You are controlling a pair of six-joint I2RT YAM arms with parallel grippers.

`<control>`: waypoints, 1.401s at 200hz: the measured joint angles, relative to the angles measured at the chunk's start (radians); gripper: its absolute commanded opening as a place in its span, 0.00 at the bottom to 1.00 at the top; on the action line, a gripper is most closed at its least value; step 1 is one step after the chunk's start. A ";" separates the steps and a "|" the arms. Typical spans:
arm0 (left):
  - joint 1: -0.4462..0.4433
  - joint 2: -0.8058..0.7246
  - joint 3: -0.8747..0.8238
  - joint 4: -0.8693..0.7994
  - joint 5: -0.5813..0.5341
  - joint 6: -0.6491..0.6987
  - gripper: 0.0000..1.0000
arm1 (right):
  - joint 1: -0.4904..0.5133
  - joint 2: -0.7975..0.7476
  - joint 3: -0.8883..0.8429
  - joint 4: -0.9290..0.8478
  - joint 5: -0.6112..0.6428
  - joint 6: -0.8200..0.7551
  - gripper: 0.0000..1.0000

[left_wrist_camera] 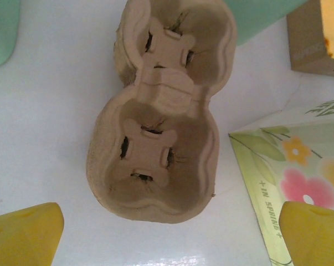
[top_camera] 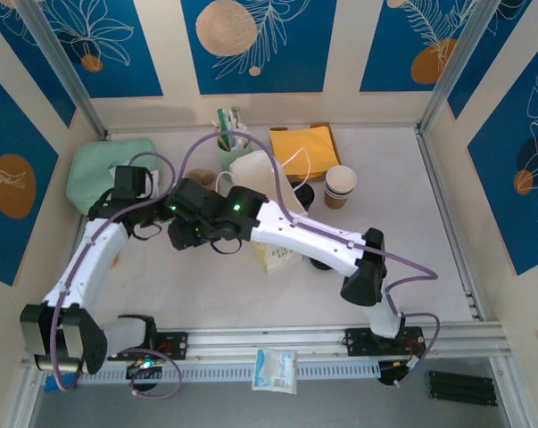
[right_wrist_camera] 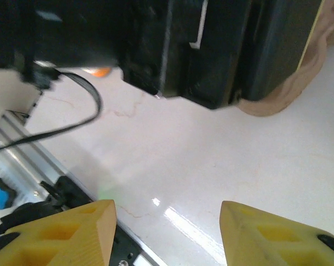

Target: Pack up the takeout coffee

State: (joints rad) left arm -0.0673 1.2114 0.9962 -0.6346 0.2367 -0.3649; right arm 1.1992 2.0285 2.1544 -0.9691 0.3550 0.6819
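- Coffee cups (top_camera: 340, 185): nested stack, upright on the table (top_camera: 411, 241), back right, near the orange envelope (top_camera: 304, 147), well apart from both my grippers.
- Carrier (left_wrist_camera: 161, 111): two empty wells, beside the flowered carton (left_wrist_camera: 288, 160).
- My left gripper (left_wrist_camera: 169, 241): spread wide above the carrier, holding nothing.
- My right gripper (right_wrist_camera: 169, 233): fingers apart, nothing between them, over bare table.
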 measured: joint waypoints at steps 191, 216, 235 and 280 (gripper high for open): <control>0.039 0.303 0.082 0.013 -0.010 0.087 0.86 | -0.051 0.072 -0.155 0.103 0.081 0.116 0.49; 0.039 0.314 0.082 -0.005 -0.036 0.087 0.86 | -0.050 0.026 -0.197 0.146 0.064 0.144 0.57; 0.039 0.315 0.078 -0.016 -0.050 0.086 0.85 | -0.048 -0.002 -0.229 0.177 0.052 0.169 0.61; 0.039 0.292 0.004 -0.018 -0.054 0.060 0.77 | -0.037 -0.027 -0.311 0.251 0.028 0.228 0.62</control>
State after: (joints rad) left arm -0.0280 1.5032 1.0000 -0.6525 0.1825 -0.3054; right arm 1.1625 2.0018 1.8431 -0.7185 0.3832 0.9100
